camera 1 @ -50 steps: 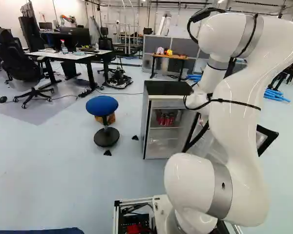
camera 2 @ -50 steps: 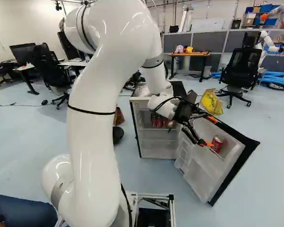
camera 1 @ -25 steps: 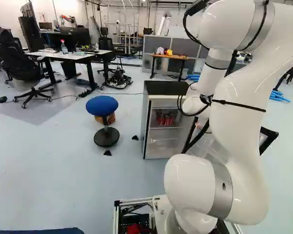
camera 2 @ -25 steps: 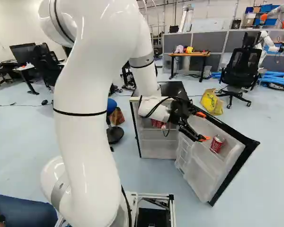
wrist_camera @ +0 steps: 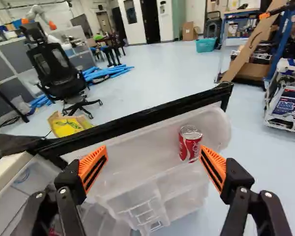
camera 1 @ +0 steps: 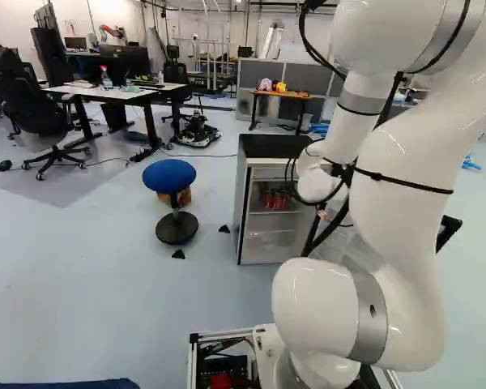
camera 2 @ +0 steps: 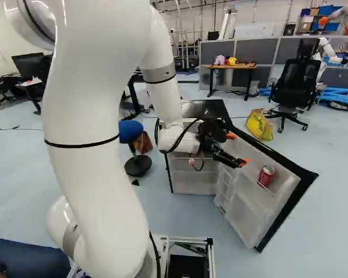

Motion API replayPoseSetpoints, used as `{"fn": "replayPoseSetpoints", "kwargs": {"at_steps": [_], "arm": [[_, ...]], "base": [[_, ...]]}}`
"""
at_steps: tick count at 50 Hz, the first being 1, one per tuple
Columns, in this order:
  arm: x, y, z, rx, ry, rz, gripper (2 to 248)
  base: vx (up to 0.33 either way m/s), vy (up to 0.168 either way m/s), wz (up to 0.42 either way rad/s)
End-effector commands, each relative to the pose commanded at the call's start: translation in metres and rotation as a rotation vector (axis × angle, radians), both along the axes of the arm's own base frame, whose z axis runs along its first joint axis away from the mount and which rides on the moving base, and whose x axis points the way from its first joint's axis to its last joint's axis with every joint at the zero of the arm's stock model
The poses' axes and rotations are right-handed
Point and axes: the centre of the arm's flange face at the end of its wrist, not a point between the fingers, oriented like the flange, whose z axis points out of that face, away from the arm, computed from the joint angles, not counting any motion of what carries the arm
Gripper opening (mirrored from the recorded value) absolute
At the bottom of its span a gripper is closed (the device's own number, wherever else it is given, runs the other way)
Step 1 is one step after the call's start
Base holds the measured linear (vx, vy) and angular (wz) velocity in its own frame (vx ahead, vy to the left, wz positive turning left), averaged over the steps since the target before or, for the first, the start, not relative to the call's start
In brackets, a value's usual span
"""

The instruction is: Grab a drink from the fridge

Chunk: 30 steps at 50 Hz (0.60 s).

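Plainly, arm [camera 2: 93, 168] arched forward, gripper [camera 2: 238, 150] spread wide, red can [wrist_camera: 189, 143] ahead in fridge door [wrist_camera: 132, 162].

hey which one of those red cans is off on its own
The red can on the open fridge door, ahead of the open gripper. It sits there alone, while the other red cans are grouped inside the fridge.
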Motion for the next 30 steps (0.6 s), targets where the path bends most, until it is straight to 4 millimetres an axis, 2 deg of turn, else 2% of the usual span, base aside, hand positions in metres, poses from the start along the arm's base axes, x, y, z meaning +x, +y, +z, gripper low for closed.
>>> {"fn": "replayPoseSetpoints", "kwargs": {"at_steps": [30], "arm": [[-0.034,0.057,0.007,-0.045,0.049,0.378,247]], "base": [[0.000,0.000,0.000]]}}
